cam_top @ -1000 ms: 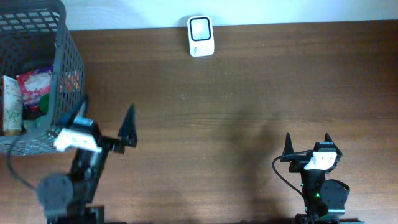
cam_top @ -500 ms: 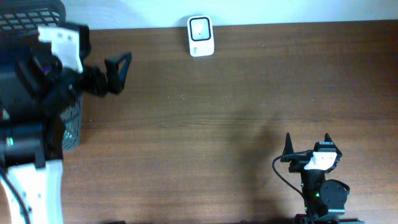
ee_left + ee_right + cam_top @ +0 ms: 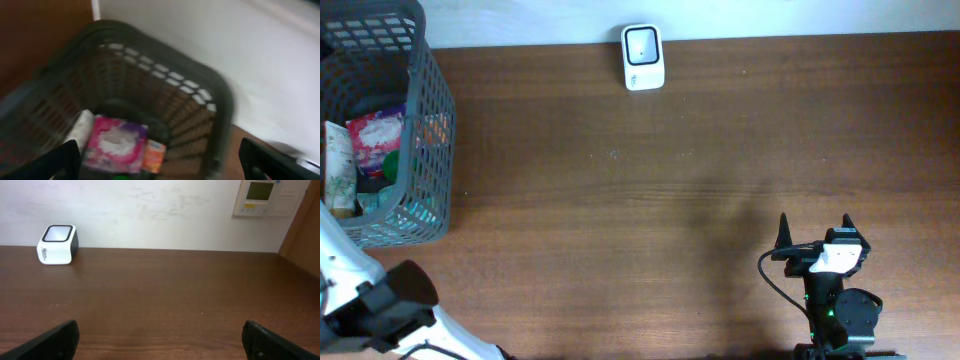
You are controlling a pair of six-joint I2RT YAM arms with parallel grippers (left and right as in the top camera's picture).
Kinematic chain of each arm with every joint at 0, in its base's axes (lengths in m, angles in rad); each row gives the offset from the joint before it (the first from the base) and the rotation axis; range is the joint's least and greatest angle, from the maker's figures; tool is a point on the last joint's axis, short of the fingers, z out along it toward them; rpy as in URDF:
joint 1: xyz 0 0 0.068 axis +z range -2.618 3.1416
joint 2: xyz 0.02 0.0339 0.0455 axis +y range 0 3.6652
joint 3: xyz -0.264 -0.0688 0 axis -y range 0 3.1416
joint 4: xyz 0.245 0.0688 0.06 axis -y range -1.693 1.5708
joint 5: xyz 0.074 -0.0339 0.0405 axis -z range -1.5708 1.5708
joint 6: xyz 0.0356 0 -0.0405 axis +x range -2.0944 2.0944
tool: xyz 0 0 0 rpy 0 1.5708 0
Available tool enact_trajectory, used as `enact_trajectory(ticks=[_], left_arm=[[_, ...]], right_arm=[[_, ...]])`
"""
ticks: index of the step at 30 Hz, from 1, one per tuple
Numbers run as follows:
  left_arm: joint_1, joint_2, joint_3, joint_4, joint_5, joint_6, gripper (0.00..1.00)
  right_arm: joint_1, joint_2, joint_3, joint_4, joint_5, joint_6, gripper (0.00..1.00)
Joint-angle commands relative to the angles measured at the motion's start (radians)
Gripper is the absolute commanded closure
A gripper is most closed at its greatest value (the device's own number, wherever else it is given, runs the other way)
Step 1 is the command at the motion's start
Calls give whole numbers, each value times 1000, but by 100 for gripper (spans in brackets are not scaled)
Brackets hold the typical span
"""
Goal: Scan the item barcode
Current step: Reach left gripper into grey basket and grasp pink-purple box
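Two empty pincers, both spread wide. The left gripper [image 3: 160,152] looks down into the basket [image 3: 165,75], pink packet [image 3: 116,144] inside; the right gripper [image 3: 815,226] faces the scanner [image 3: 643,58]

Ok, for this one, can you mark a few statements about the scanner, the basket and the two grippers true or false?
1. The scanner stands at the far edge of the table, by the wall. True.
2. The right gripper holds an item. False: its jaws stand open with nothing between them.
3. The basket holds a pink packet. True.
4. An item lies on the table in front of the scanner. False: the items in view all lie in the basket.
5. The left gripper is shut on the pink packet. False: it is open and empty, facing the basket.
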Motion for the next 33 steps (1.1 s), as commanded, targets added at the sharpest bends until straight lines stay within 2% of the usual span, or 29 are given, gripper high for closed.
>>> enact_trajectory(ticks=[1, 3, 10, 16, 21, 28, 30, 31, 32, 33], left_arm=[[-11, 90, 15, -21, -212, 14, 0], [-27, 160, 15, -17, -340, 33, 8], [-82, 320, 15, 13, -333, 111, 8], [-117, 446, 15, -10, -493, 106, 10], [-122, 523, 15, 2, -486, 111, 15], [-123, 635, 15, 20, -490, 115, 16], [-125, 649, 15, 19, -490, 114, 46], [-125, 649, 15, 19, -491, 114, 71], [-125, 648, 16, 19, -491, 114, 82], [-125, 644, 16, 19, -491, 114, 97]], right_arm=[[-5, -5, -8, -3, 9, 8, 2], [-5, -5, -8, -3, 9, 8, 1], [-5, -5, -8, -3, 9, 8, 1], [-5, -5, -8, -3, 9, 8, 1], [-5, -5, -8, -3, 9, 8, 1], [-5, -5, -8, -3, 9, 8, 1], [-5, -5, -8, -3, 9, 8, 2], [-5, -5, -8, -3, 8, 8, 1], [-5, -5, -8, -3, 9, 8, 1], [-5, -5, -8, -3, 9, 8, 1]])
